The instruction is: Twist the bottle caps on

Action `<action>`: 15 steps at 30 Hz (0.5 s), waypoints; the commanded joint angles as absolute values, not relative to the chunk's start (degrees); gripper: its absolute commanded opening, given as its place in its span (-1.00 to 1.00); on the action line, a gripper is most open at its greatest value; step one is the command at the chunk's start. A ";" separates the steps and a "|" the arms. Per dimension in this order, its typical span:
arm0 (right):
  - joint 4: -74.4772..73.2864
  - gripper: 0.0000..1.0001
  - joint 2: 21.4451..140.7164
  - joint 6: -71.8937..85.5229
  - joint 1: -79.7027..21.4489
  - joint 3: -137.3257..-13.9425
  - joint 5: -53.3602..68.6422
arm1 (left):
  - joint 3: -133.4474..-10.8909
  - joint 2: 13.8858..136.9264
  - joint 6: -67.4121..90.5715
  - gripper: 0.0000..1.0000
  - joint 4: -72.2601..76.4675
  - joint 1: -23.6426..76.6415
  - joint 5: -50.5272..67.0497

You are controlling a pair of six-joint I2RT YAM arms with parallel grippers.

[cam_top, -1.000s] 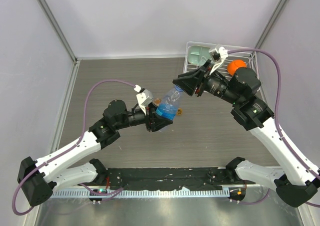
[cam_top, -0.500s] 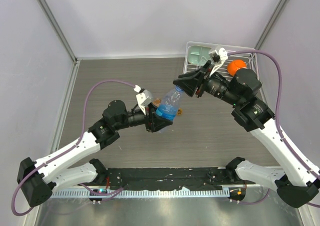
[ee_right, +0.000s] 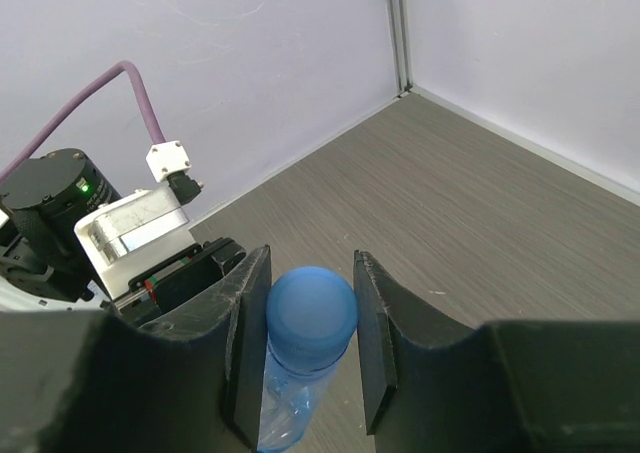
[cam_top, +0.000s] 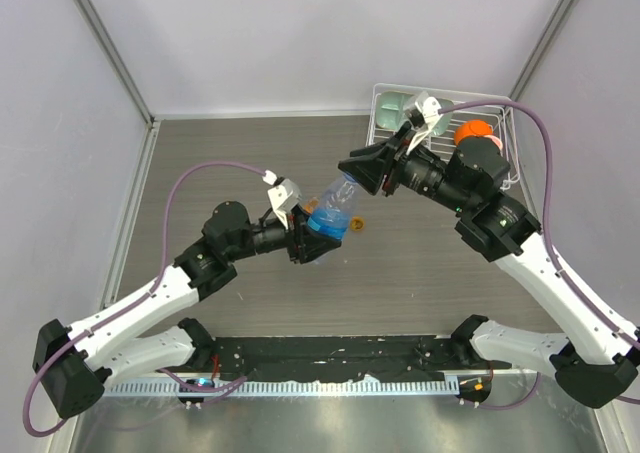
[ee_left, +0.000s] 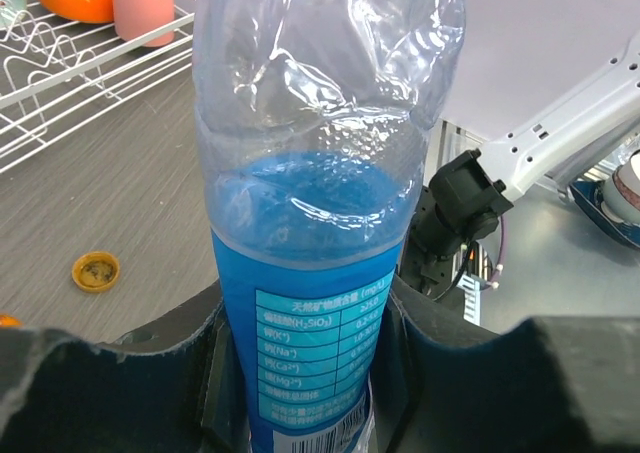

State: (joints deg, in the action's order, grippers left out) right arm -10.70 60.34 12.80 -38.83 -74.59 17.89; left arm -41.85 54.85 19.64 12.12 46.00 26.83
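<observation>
Aloft, left end effector (ee_left: 305, 373) clamped around clear bottle (ee_left: 320, 223), right end effector (ee_right: 308, 283) pinching blue cap (ee_right: 312, 311) atop it

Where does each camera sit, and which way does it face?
Top external: above, behind the arm bases, looking down at the table; both arms show.
Left wrist: behind the left gripper, facing the clear bottle; its fingers show.
Right wrist: behind the right gripper, facing the blue cap; its fingers show.
Shared: all show the clear bottle.

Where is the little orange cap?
In the top view, the orange cap lies on the table, just right of the blue-labelled bottle.
</observation>
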 commanded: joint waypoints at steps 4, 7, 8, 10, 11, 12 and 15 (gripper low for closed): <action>-10.99 -0.45 62.57 14.06 -42.71 -74.71 17.58 | -44.65 52.74 19.16 -0.99 21.88 44.30 24.87; -10.99 -0.49 63.71 14.33 -44.64 -75.41 17.40 | -44.47 52.47 17.76 -0.93 23.28 43.95 24.35; -11.33 -0.52 64.07 14.41 -45.43 -75.58 16.79 | -44.21 52.30 16.80 -0.90 24.25 43.95 23.82; -11.60 -0.54 64.42 14.33 -47.72 -75.93 16.09 | -42.46 51.94 16.52 -0.81 29.77 43.60 20.85; -12.12 -0.55 64.95 14.24 -48.42 -76.11 15.47 | -41.58 51.86 16.44 -0.81 35.45 43.59 19.70; -12.22 -0.56 65.13 14.33 -49.91 -76.20 14.77 | -40.44 51.94 16.26 -0.81 37.68 43.51 18.56; -12.92 -0.59 65.74 13.71 -52.02 -76.73 12.84 | -41.13 52.56 14.16 -0.89 38.76 43.33 18.10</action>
